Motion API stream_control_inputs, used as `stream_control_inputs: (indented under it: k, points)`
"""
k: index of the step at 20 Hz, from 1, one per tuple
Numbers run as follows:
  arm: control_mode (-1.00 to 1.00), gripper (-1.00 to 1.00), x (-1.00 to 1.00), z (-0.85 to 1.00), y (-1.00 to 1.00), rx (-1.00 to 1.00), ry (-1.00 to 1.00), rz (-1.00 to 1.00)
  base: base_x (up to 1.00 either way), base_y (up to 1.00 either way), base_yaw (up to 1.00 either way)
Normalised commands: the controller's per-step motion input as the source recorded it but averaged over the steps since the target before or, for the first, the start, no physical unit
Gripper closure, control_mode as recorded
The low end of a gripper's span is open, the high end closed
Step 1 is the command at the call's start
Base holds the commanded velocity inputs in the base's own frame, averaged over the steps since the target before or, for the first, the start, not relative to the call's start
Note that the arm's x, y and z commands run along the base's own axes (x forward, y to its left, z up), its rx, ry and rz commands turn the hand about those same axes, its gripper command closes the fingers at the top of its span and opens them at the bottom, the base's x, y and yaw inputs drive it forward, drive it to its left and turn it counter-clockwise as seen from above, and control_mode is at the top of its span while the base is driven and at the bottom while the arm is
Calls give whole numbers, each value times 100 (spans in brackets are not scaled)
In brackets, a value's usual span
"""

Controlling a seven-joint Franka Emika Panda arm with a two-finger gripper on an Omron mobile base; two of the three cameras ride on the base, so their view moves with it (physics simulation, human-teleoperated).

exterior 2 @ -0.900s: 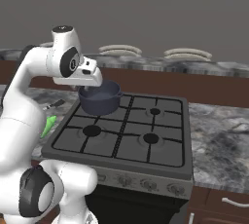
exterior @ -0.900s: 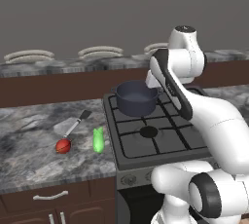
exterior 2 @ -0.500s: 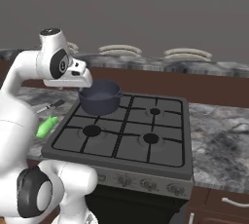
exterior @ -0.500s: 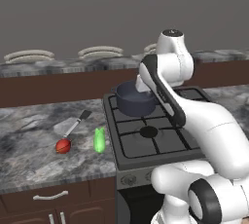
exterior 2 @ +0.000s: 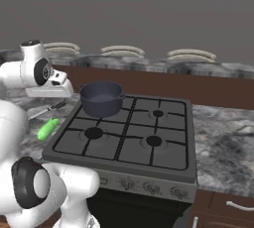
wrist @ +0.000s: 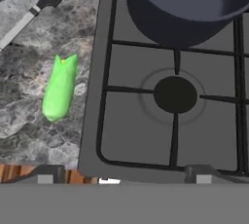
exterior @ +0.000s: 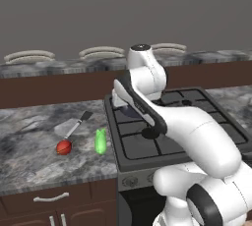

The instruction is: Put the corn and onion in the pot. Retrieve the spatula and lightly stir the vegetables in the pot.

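The corn [exterior: 100, 141] lies flat on the counter [exterior: 39, 161] just left of the stove [exterior 2: 129, 138], the onion [exterior: 64, 147] near it on its far side and the spatula [exterior: 73, 127] just behind both; the pot [exterior 2: 102, 98] sits on the stove's back-left burner with neither vegetable visible inside. In the hand view the gripper [wrist: 121, 178] looks spread wide, holding nothing, above the stove's front edge with the corn off to one side. Best move, I'd say: shift over the corn, square the fingers across its narrow width, drop straight down and close mid-cob so it doesn't roll.
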Motion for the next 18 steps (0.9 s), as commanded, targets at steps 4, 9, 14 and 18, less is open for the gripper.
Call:
stream_control_inputs:
  k: [4, 9, 14, 18]
  points:
    - [-100, -100, 43, -59, 84, -6, 24, -6, 0, 0, 0]
    - [-100, -100, 58, -84, 45, 1, 21, -1, 0, 0, 0]
    - [-100, -100, 32, -42, 38, 0, 16, 0, 0, 0, 0]
    - [-100, -100, 0, -28, 32, -2, 6, 0, 0, 0, 0]
